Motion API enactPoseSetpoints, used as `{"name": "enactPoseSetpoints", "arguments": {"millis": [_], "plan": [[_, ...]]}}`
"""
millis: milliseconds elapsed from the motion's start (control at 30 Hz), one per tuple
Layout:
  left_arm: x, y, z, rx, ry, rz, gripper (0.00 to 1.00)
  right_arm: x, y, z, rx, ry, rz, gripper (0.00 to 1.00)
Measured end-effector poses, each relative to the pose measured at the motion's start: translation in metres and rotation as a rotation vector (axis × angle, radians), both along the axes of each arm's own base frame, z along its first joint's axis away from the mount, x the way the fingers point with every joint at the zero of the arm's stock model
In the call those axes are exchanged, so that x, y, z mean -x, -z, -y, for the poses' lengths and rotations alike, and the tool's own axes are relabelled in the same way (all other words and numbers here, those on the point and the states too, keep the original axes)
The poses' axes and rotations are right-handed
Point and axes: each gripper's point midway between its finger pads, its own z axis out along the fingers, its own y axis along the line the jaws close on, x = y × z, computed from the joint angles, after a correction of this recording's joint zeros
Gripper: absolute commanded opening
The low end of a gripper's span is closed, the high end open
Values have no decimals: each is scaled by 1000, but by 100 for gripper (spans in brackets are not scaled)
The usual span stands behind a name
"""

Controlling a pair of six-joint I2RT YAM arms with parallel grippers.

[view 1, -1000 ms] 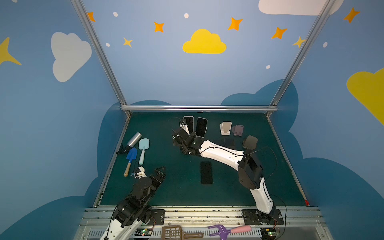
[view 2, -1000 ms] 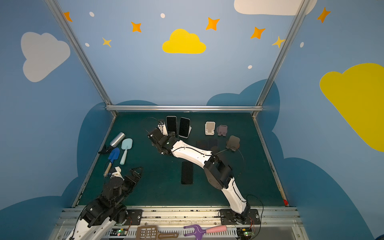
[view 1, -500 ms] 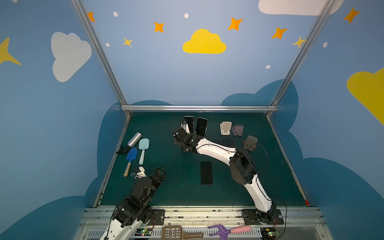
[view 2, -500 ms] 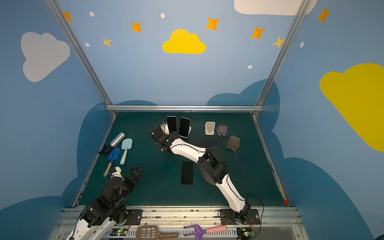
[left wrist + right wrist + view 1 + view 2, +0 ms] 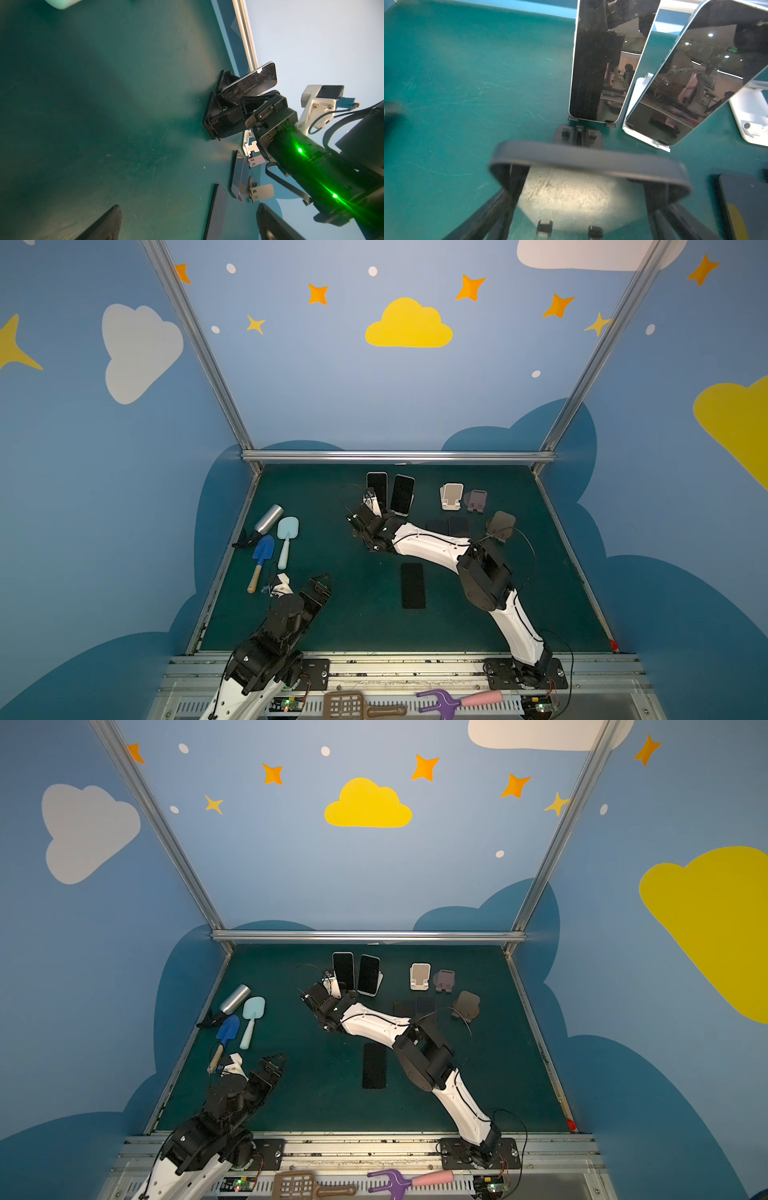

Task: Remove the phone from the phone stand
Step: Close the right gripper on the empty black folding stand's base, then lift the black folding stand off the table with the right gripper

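Phone: black-screened slab phone (image 5: 377, 484) leaning in its black wedge-shaped stand (image 5: 226, 81), at the back of the green table (image 5: 332, 630) (a second phone (image 5: 402, 494) stands just beside).
Right gripper (image 5: 358, 529): low before that stand, jaws spread wide.
Left gripper (image 5: 323, 581): near the front edge, jaws apart.

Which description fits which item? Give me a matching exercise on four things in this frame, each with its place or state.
Items
1. leftmost upright phone
2. white stand
3. silver bottle
4. purple fork

Descriptions
A. on the metal frame in front, off the mat
B. empty, at the back of the mat
C. propped in a black stand
D. on its side near the mat's left edge

Pairs: 1-C, 2-B, 3-D, 4-A
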Motion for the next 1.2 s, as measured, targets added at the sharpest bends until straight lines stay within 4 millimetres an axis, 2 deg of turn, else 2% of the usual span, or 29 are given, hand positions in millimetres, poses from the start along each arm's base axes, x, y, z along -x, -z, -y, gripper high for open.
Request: {"name": "enactPoseSetpoints", "arguments": {"millis": [233,567,767,900,1200], "plan": [[0,0,0,0,0,0,100,-8,1,1,-57,1,-29,94],[0,0,0,-1,0,0,100,-16,-11,-10,-113,8,-10,94],[0,1,0,-1,0,-1,100,-20,3,-12,-102,27,-17,91],[0,1,0,-1,0,-1,100,-19,13,-7,-74,45,-32,86],[0,1,0,-1,0,-1,100,-19,13,-8,-82,46,-30,69]]}}
